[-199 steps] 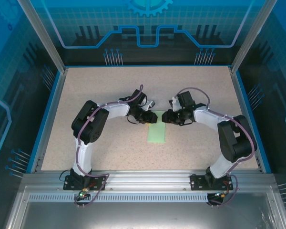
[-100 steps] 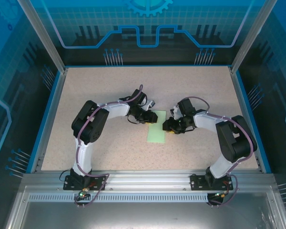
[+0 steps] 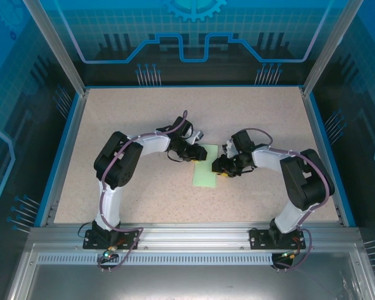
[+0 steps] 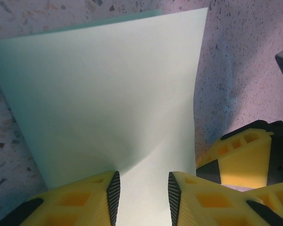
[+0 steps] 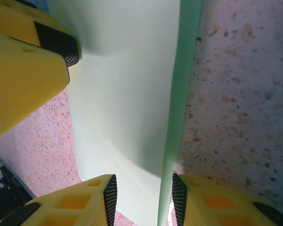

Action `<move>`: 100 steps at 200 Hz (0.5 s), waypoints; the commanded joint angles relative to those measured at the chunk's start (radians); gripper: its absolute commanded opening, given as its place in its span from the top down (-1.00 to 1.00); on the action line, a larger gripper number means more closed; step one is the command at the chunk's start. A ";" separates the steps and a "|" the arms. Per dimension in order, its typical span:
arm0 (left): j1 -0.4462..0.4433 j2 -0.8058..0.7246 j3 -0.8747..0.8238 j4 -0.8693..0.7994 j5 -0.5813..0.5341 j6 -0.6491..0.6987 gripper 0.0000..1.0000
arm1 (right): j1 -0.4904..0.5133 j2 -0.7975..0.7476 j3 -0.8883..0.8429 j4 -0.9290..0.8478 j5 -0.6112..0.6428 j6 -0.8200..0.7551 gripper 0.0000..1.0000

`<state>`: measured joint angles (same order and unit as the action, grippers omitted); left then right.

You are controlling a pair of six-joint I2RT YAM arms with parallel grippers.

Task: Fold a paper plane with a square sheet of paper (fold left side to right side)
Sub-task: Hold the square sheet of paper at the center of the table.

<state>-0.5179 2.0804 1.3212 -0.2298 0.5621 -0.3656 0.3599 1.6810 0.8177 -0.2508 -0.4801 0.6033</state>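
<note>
The square sheet of paper [image 3: 204,172] lies on the table as a narrow pale green rectangle, folded over. My left gripper [image 3: 195,155] is at its far left corner. In the left wrist view the paper [image 4: 113,84] runs under and between the left gripper [image 4: 142,181], whose jaws stand apart, open. My right gripper [image 3: 220,167] is at the paper's right edge. In the right wrist view the right gripper [image 5: 144,186] is open astride the doubled edge of the paper [image 5: 127,80], with a lower layer peeking out as a green strip.
The speckled beige table [image 3: 144,119] is ringed by a blue rim and clear walls on metal posts [image 3: 56,50]. An aluminium rail [image 3: 187,240] carries the arm bases at the near edge. The other gripper's yellow fingers [image 4: 240,155] show close by.
My right gripper has slid nearer along the paper's right edge and in towards it, and its jaws have widened a little. The left arm and the paper have stayed put.
</note>
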 commanded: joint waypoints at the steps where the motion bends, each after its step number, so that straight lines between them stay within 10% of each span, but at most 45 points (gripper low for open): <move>1: 0.001 0.018 0.024 -0.008 -0.004 -0.004 0.29 | 0.014 0.017 -0.006 0.019 -0.023 0.018 0.26; 100: 0.001 0.019 0.026 -0.010 -0.004 -0.003 0.28 | 0.019 0.027 0.003 0.038 -0.027 0.025 0.40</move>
<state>-0.5179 2.0808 1.3216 -0.2298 0.5625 -0.3656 0.3641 1.7004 0.8177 -0.2199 -0.4839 0.6205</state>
